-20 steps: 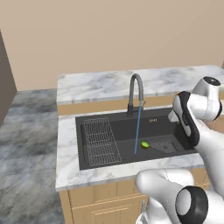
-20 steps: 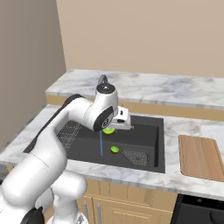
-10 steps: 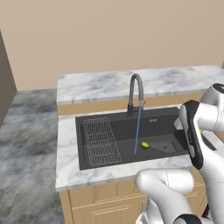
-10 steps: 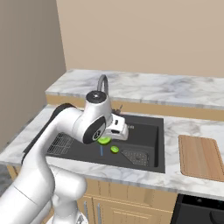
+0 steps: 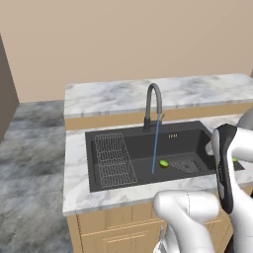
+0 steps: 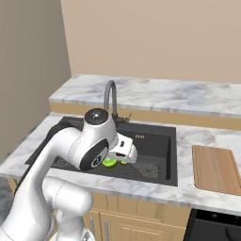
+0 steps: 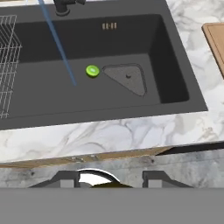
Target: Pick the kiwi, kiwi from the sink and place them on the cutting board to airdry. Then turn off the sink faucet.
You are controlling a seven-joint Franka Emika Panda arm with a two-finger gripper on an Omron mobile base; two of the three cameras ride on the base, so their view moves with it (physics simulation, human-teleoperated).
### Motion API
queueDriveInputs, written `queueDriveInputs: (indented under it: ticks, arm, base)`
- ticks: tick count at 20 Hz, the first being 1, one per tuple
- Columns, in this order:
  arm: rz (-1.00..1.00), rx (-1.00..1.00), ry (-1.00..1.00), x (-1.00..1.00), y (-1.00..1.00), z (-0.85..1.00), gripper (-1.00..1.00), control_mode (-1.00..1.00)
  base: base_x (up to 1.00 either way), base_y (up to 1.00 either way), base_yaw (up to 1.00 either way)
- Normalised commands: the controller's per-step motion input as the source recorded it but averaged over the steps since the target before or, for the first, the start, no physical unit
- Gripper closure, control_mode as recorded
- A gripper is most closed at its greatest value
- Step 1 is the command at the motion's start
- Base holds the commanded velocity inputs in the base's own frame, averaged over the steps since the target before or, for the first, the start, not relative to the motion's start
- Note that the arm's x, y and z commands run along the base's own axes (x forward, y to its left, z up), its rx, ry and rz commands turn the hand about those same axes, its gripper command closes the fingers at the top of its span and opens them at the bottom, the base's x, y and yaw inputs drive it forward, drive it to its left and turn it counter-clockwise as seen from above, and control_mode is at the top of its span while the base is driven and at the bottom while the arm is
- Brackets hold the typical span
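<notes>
Swinging back and up from the basin, the arm carries one lime-green kiwi (image 6: pixel 109 163) with it, the claw (image 6: pixel 123 158) apparently pinched on that fruit. Its twin kiwi (image 7: pixel 92 71) sits on the matte black sink (image 7: pixel 175 83) floor beside the mesh drain grate (image 7: pixel 127 78), water running, wooden cutting board (image 6: pixel 216 169) waiting on the marble desk (image 6: pixel 188 136).

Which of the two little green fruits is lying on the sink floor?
The kiwi beside the mesh drain grate, close to the water stream. The other kiwi is up off the sink floor, at the robot's hand.
</notes>
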Motion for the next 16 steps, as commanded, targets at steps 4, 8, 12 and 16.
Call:
queueDriveInputs:
  ticks: [4,8,12,16]
  arm:
    - [-0.09,-0.04,-0.1,-0.06,-0.37,0.0,1.0,-1.0]
    - [-0.1,-0.04,-0.05,0.0,-0.41,0.0,1.0,-1.0]
    - [-0.11,0.0,0.0,0.05,-0.55,0.0,1.0,-1.0]
    - [-0.12,0.0,0.0,0.06,-0.56,0.0,1.0,-1.0]
  base:
    - [0.0,0.0,0.0]
    - [0.0,0.0,0.0]
    - [0.0,0.0,0.0]
    - [0.0,0.0,0.0]
